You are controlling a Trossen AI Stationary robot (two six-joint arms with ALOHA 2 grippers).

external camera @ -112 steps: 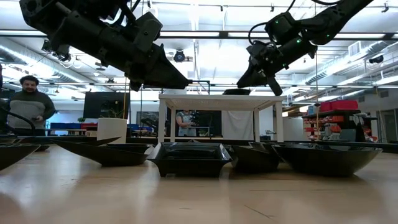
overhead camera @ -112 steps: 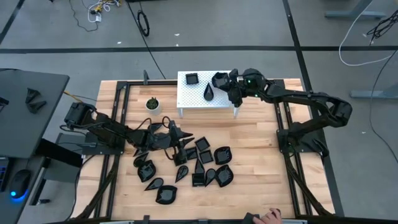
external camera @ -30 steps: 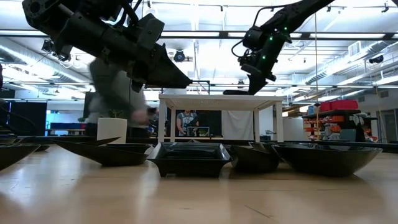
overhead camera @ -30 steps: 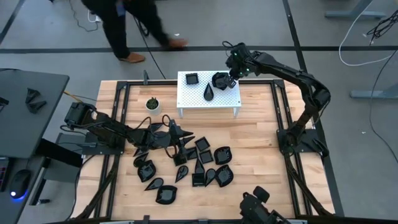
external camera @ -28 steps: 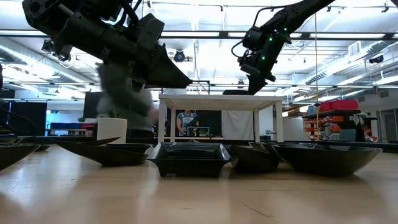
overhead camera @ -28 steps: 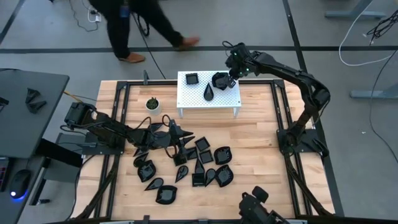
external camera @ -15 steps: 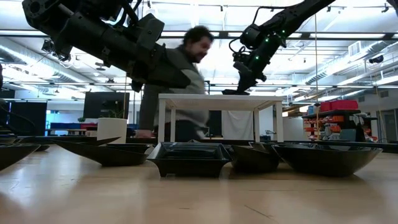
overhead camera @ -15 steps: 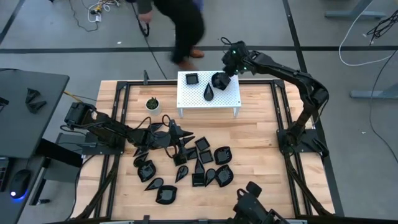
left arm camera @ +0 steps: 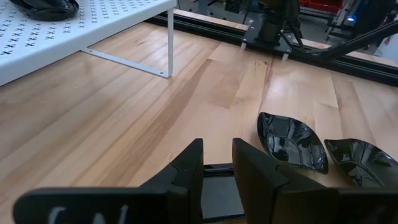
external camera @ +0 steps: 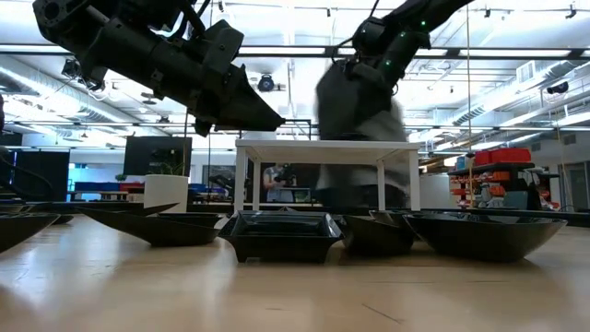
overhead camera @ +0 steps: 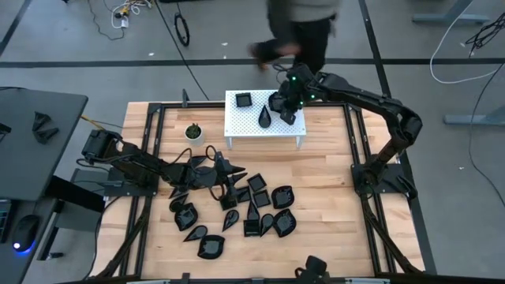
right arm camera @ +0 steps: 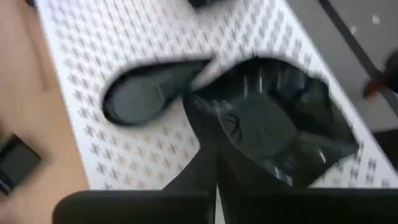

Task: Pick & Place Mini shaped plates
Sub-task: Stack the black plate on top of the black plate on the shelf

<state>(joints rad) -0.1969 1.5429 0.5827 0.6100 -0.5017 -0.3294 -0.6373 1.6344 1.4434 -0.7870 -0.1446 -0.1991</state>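
Note:
Three black mini plates sit on the white perforated stand [overhead camera: 264, 118]: a square one [overhead camera: 244, 99], a teardrop one [overhead camera: 265, 117] and a rounded one [overhead camera: 276, 101]. My right gripper [overhead camera: 287, 115] is over the stand beside the rounded plate [right arm camera: 273, 124], its fingers shut. Several more black plates [overhead camera: 252, 209] lie on the table's middle. My left gripper [overhead camera: 230, 188] is above that group, well off the table [external camera: 263, 115], part open. My left gripper holds nothing between its two fingers [left arm camera: 189, 177]. My right gripper's shut fingers [right arm camera: 202, 134] lie along the rounded plate's rim; whether they touch it, I cannot tell.
A small white pot with a green plant [overhead camera: 193, 132] stands left of the stand. Leaf-shaped plates [left arm camera: 291, 142] lie ahead of my left gripper. Bare wood lies between the stand and the plates. A person [overhead camera: 304, 24] walks past beyond the table's far edge.
My right gripper has stayed by the rounded plate and has turned. The person has walked from left to right behind the table.

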